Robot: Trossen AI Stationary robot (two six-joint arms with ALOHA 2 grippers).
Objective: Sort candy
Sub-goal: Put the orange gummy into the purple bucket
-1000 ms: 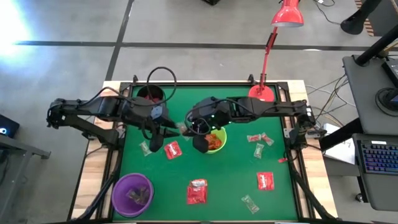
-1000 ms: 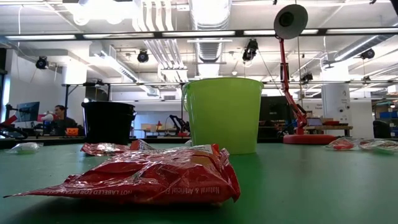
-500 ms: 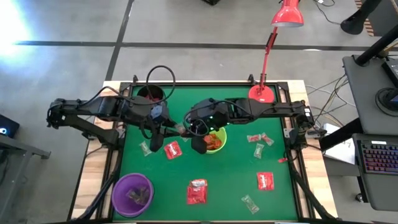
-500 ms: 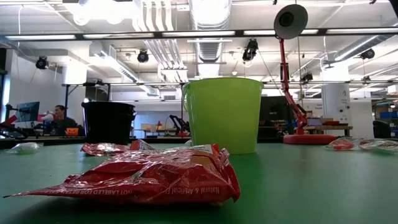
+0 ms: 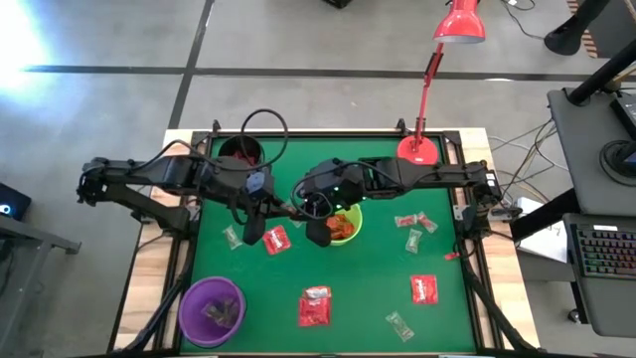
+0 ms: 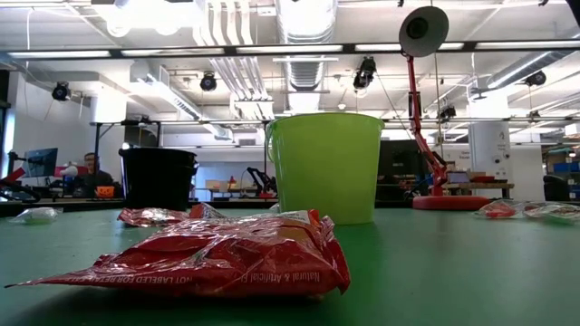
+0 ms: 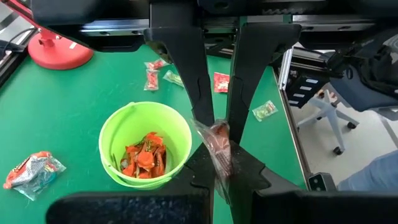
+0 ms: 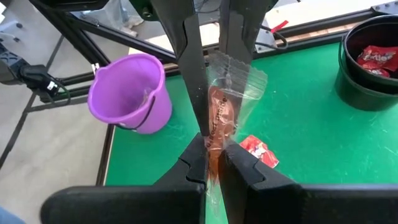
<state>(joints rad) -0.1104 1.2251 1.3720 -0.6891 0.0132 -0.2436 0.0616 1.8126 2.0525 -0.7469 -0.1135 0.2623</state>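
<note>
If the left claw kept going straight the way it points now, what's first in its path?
Probably the right claw: both are shut on the same clear-wrapped candy, nose to nose. The lime-green bowl sits just beyond it; depth is unclear.

Two dark jointed arms trail looping black cables.

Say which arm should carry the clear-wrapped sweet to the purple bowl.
Left, probably. The left end effector and right end effector both pinch the small clear-wrapped sweet, and the round purple plastic bowl sits on the left arm's side.
</note>
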